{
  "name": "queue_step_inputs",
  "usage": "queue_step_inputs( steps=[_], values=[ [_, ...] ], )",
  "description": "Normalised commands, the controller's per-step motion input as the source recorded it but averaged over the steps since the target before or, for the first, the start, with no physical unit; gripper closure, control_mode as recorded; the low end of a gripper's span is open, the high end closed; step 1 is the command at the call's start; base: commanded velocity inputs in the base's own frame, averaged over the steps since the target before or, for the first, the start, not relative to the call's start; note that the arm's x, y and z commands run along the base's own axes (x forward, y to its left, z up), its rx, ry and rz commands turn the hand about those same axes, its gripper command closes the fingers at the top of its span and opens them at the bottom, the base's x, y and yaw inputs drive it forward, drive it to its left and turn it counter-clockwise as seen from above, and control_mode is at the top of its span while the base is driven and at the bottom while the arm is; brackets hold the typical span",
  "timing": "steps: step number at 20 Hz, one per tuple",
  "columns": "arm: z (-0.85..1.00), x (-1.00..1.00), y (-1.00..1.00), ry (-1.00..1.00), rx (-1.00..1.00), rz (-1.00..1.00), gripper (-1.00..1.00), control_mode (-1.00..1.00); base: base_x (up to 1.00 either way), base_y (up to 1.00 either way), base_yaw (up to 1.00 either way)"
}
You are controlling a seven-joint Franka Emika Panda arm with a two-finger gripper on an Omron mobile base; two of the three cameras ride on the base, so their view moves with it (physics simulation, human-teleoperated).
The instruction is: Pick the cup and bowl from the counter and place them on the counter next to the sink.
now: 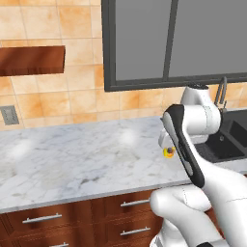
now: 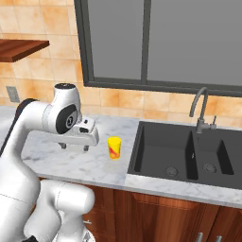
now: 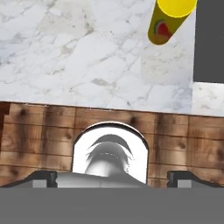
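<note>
Left base view: we see the counter [image 1: 72, 154] as a broad bare marble run from the left edge to the arm. Its front edge slants down to the left above the drawers [image 1: 43, 219]. The cup [image 1: 168, 152] is mostly hidden behind the dark forearm; only a yellow sliver with a red mark shows, about midway between the counter's front and back edges. The sink [image 1: 231, 137] lies at far right, with the faucet [image 1: 222, 91] behind it. A wooden shelf [image 1: 31, 60] hangs on the tiled wall at upper left, well above the counter.

Right base view: the cup [image 2: 114, 147] stands upright on the counter [image 2: 71, 160], just beside the sink's [image 2: 184, 151] left rim, on the marble strip between the fingers and the basin. The fingers [image 2: 74, 147] hang above the counter left of the cup, apart from it, holding nothing; two short tips point down with a wide gap between them. Open marble lies under and in front of them. The faucet [image 2: 199, 111] rises at the back rim. A window [image 2: 160, 42] spans the wall above.

Hand view: the cup [image 3: 171, 19] sits at the top, cut by the frame, close to the sink's [image 3: 209, 39] dark edge. Bare counter [image 3: 78, 57] spreads beside it; beyond its front edge lies the wooden floor. The fingers' tips [image 3: 41, 177] sit far apart at the bottom corners, nothing between them.
</note>
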Motion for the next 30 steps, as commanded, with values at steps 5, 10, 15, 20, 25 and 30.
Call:
queue_step_inputs(
  steps=[5,10,15,20,25,30],
  values=[
    [0.00,-0.13,0.18,-0.34,0.00,0.00,-1.00,-1.00,0.00,0.00,0.00],
    [0.00,-0.03,0.06,-0.24,0.00,0.00,-1.00,-1.00,0.00,0.00,0.00],
    [0.00,0.00,0.00,0.00,0.00,0.00,-1.00,-1.00,0.00,0.00,0.00],
    [0.00,0.00,0.00,0.00,0.00,0.00,-1.00,1.00,0.00,0.00,0.00],
    [0.00,0.00,0.00,0.00,0.00,0.00,-1.00,1.00,-0.42,0.09,0.00],
    [0.00,0.00,0.00,0.00,0.00,0.00,-1.00,1.00,-0.93,0.35,0.10]
  ],
)
